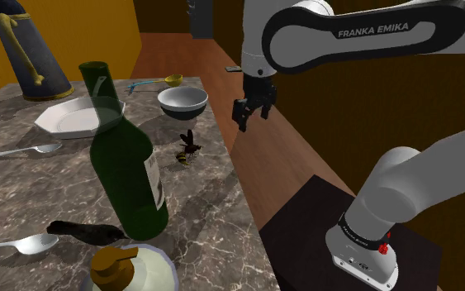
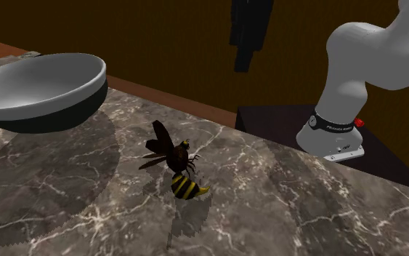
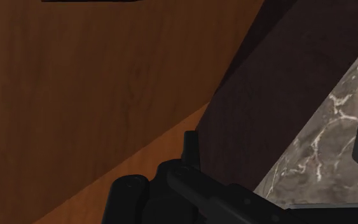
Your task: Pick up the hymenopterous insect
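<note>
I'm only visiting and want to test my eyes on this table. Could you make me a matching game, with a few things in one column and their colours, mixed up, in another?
Things:
1. insect
2. bottle
3. bowl
4. plate

Colours:
A. white all over
B. black with a yellow-striped tail
C. dark green, with a pale label
D. pale inside, dark outside

Pairs: 1-B, 2-C, 3-D, 4-A.
</note>
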